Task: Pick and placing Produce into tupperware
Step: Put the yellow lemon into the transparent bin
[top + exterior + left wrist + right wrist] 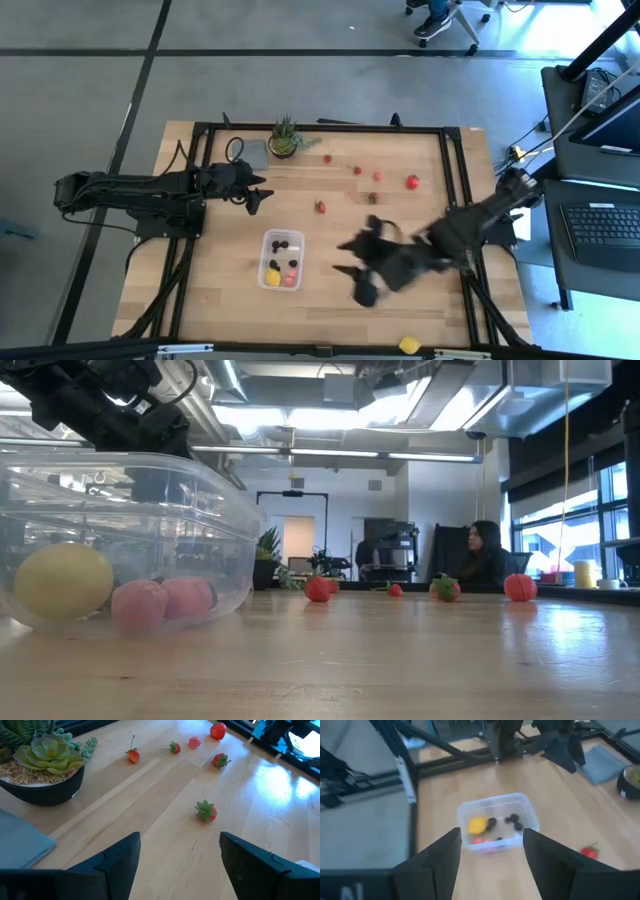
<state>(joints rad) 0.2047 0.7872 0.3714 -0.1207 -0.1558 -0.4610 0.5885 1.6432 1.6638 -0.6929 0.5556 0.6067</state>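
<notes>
The clear tupperware (497,822) before the black right gripper (490,851) holds yellow, red and dark produce (492,827).

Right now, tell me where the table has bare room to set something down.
Free: the wood left of the tupperware, below the left gripper, and the far-right stretch past the strawberries. Crowded: around the potted plant and grey piece, the scattered fruit, and where the right gripper hangs.

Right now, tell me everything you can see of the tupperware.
The tupperware is a small clear plastic tub, rectangular with rounded corners, lidless, standing upright on the wooden table. Inside lie a yellow piece, pink-red pieces and several dark berries. No gripper touches it.
</notes>
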